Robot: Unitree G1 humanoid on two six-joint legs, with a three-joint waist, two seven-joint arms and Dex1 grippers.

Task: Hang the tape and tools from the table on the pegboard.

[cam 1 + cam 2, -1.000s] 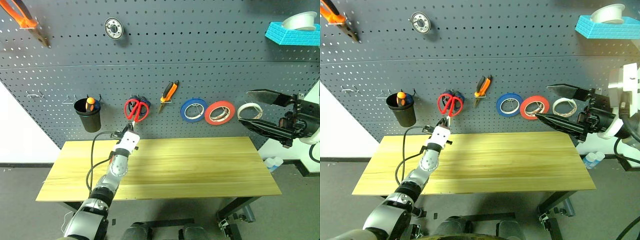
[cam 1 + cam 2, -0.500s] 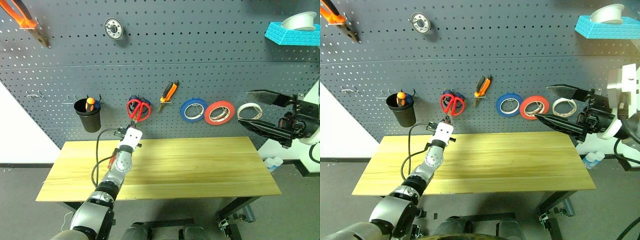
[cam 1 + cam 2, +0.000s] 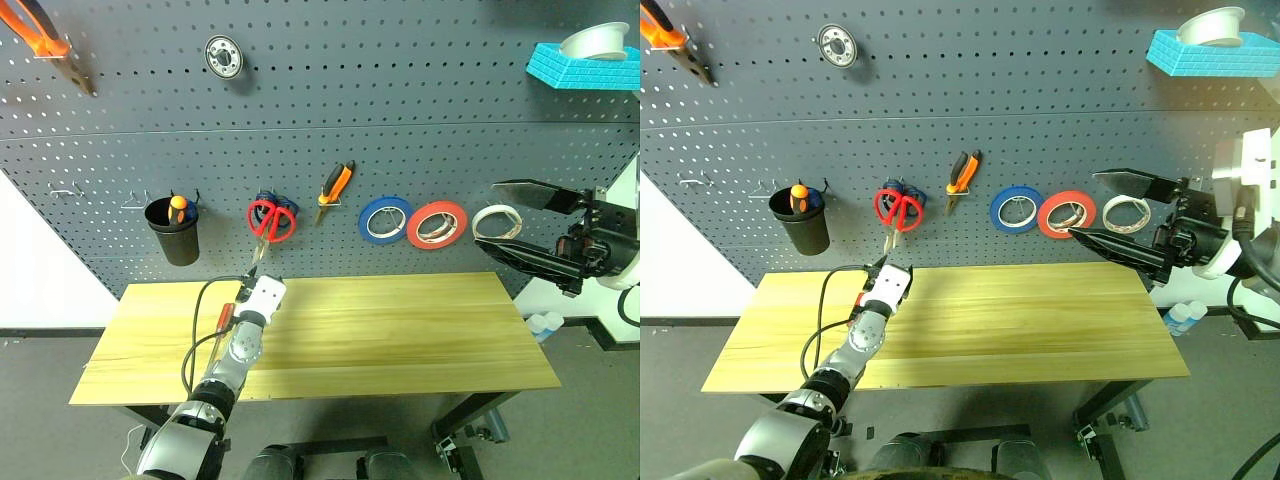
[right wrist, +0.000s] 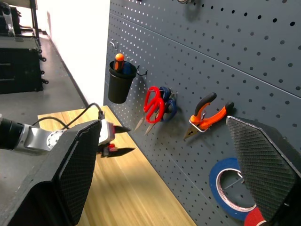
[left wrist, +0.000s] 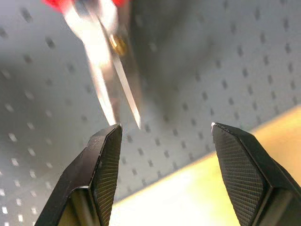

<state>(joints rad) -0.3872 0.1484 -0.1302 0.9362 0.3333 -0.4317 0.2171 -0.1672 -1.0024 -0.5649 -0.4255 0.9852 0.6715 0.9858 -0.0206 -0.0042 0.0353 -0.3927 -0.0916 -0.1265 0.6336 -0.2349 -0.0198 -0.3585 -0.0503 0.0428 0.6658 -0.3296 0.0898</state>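
Red scissors (image 3: 271, 220), orange pliers (image 3: 337, 186) and the red tape (image 3: 438, 224) all hang on the grey pegboard (image 3: 400, 120), both the left gripper (image 5: 162, 136) and right gripper (image 3: 520, 222) are let go and hold nothing, so the job looks almost done

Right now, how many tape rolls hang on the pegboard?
3, side by side in a row right of the pliers: the blue roll, then the red-orange tape, then the whitish roll, partly behind the right arm.
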